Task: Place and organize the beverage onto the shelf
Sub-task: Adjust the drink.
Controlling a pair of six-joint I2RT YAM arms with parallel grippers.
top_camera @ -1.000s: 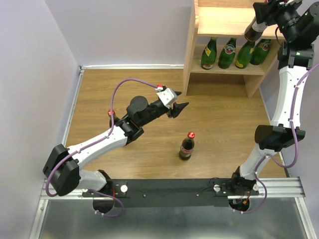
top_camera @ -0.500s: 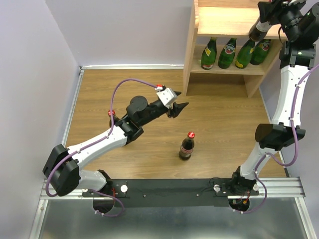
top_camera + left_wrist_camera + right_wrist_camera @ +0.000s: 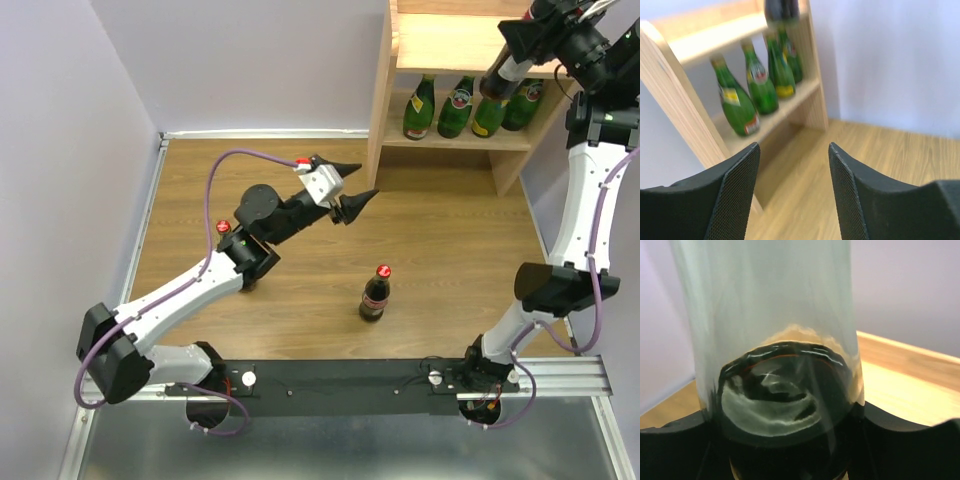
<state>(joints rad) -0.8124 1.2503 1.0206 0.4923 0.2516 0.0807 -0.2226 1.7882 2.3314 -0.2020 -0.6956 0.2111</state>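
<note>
My right gripper (image 3: 522, 38) is shut on a dark cola bottle (image 3: 497, 80), holding it tilted over the front of the wooden shelf's top board (image 3: 450, 42). In the right wrist view the bottle (image 3: 785, 340) fills the frame between the fingers (image 3: 890, 425). Several green bottles (image 3: 457, 107) stand on the lower tier and show again in the left wrist view (image 3: 760, 85). A second cola bottle (image 3: 375, 295) stands upright on the floor. The red cap of a third (image 3: 222, 227) peeks out behind my left arm. My left gripper (image 3: 352, 185) hovers open and empty, facing the shelf (image 3: 685, 115).
Lilac walls close in the wooden floor (image 3: 450, 250) at the back and left. The shelf's side panel (image 3: 380, 110) stands just right of my left gripper. A black rail (image 3: 350, 378) with both arm bases runs along the near edge.
My right arm has carried the cola bottle a little to the left over the shelf. My left arm has lifted and turned, its gripper slightly farther back, with the jaws a little wider.
</note>
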